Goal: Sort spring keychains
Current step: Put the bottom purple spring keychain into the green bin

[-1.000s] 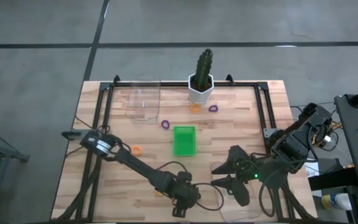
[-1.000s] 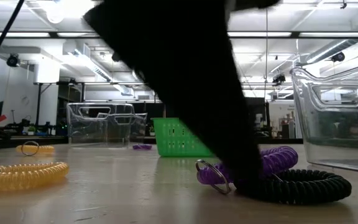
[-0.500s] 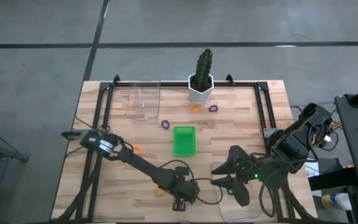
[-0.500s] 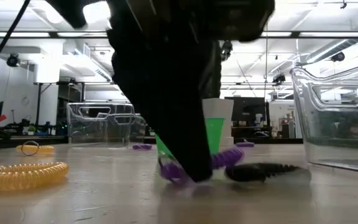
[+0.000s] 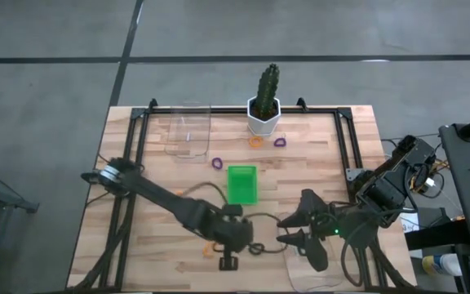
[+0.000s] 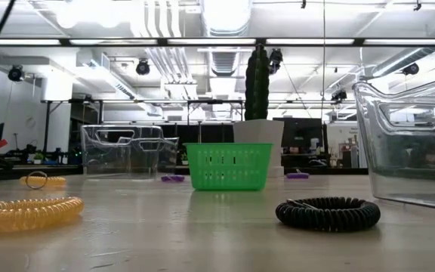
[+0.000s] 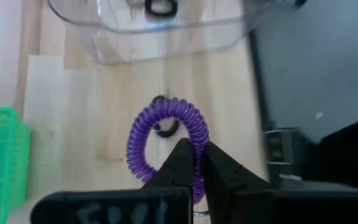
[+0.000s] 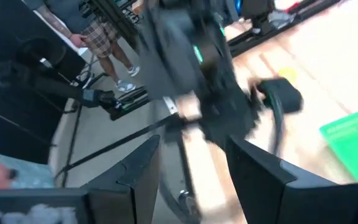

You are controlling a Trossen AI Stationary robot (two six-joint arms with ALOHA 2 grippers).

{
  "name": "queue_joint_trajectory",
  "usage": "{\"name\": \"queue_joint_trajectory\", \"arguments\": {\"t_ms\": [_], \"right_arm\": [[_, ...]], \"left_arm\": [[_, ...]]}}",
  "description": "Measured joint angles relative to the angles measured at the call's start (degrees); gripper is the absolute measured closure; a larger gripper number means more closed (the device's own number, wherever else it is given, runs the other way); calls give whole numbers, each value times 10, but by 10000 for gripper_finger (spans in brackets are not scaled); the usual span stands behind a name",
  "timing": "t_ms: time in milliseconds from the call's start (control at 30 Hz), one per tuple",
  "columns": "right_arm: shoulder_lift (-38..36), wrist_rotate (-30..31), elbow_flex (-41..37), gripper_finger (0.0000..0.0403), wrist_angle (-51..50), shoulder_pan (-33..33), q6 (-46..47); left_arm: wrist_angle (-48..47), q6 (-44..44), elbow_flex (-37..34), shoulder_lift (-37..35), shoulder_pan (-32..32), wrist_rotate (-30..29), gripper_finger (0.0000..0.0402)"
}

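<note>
**Left gripper lifts a purple keychain**

While you look at the left wrist view, you see the left gripper (image 7: 197, 163) pressed together on a purple spring keychain (image 7: 166, 140), with the coil hanging in front of the dark fingers (image 7: 182, 165) above the wooden table (image 7: 73, 124). Below it on the table lies a black spring keychain (image 6: 328, 214), and in the low view it rests alone, near the wall of a clear plastic tray (image 6: 410, 143). One more small black thing lies inside this tray, seen through its wall.

From above, you find the left gripper (image 5: 228, 260) near the front edge of the table, and the right gripper (image 5: 290, 231) just beside it, with its fingers spread and nothing between them.

An orange spring keychain (image 6: 27, 212) lies at the front on the left in the low view, and a second orange one (image 6: 42, 180) sits farther back. The green tray (image 5: 241, 184) stands in the middle of the table. Behind it, a purple keychain (image 5: 217, 162), another orange one (image 5: 256, 141) and another purple one (image 5: 281, 142) lie near the cactus pot (image 5: 263, 114). A second clear tray (image 5: 188, 132) stands at the back left.
</note>
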Motion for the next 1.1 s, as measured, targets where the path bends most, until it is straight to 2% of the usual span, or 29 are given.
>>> {"name": "queue_joint_trajectory", "arguments": {"t_ms": [167,333,500,600,733,933,1100], "right_arm": [[0,19,0,229,2,-4,-58],[5,19,0,229,4,-11,-153],[31,19,0,229,80,-24,-302],[45,17,-1,229,140,-40,-353],[49,9,-1,229,188,-58,-361],[63,-91,-1,229,238,-78,-361],[79,-104,-1,229,275,-78,-380]], "left_arm": [[-1,-28,-15,-87,0,0,390],[41,-51,-16,-156,0,39,390],[147,-56,-17,-187,4,129,390],[201,-60,-17,-193,7,170,390],[216,-66,-17,-193,12,190,390],[234,-66,-17,-193,20,205,390],[246,-67,-17,-199,28,223,391]]}}
